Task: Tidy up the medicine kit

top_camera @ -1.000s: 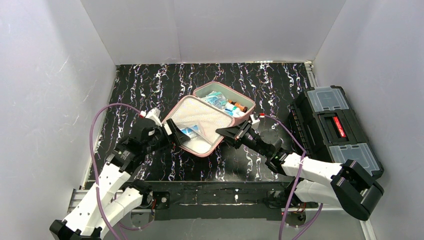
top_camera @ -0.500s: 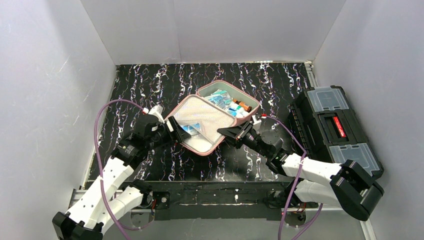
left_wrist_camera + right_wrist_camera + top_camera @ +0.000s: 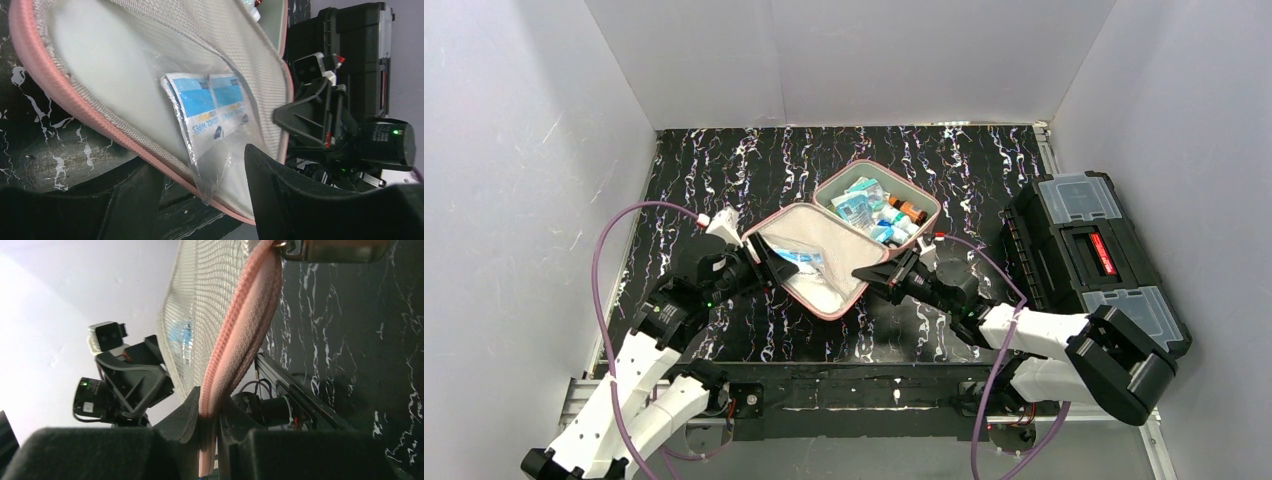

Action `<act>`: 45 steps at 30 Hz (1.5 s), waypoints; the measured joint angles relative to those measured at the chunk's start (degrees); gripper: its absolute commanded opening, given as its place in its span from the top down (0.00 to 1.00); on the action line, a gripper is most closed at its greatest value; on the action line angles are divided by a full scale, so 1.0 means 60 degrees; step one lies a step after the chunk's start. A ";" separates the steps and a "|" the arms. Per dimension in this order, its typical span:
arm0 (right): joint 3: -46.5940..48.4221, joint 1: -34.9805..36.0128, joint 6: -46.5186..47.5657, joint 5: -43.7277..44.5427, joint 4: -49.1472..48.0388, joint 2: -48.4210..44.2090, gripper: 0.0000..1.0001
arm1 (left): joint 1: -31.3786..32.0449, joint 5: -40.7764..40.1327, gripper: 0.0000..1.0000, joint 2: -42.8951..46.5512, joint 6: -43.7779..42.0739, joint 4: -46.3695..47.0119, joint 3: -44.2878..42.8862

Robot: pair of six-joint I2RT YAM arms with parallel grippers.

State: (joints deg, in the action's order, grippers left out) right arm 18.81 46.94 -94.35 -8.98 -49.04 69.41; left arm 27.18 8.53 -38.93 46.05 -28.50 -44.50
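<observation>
The pink medicine kit lies open mid-table, its base full of bottles and packets. Its lid is tilted up, grey mesh lining showing. My right gripper is shut on the lid's pink zip rim at its near right edge, fingertips pinching it. My left gripper is open at the lid's left edge. In the left wrist view its jaws straddle the pink rim and the corner of a clear bag of blue wipe packets lying in the lid.
A black toolbox with clear compartments stands at the right edge and shows in the left wrist view. White walls enclose the black marbled table. Purple cables loop beside both arms.
The lid has opened further and the kit has turned slightly. My right gripper moved down holding the rim. My left gripper rose a little and partly closed at the lid's edge.
</observation>
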 measured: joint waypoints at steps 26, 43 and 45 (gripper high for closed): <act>0.0026 0.0269 0.0787 -0.1012 -0.0139 0.0565 0.56 | 0.0013 0.0476 0.48 -0.0347 -0.0585 -0.0354 -0.1130; 0.0021 0.0353 0.2285 0.0114 0.3081 -0.2644 0.47 | 0.0073 0.0964 0.61 -0.0333 -0.0496 -0.0335 -0.1209; 0.0039 0.0374 0.2484 0.0255 0.3569 -0.2880 0.44 | 0.0073 0.1002 0.65 -0.0333 -0.0465 -0.0337 -0.1209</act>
State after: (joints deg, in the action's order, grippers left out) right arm 19.04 49.19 -79.44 -7.45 -27.62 52.13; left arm 27.62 14.55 -40.93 43.27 -30.52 -51.75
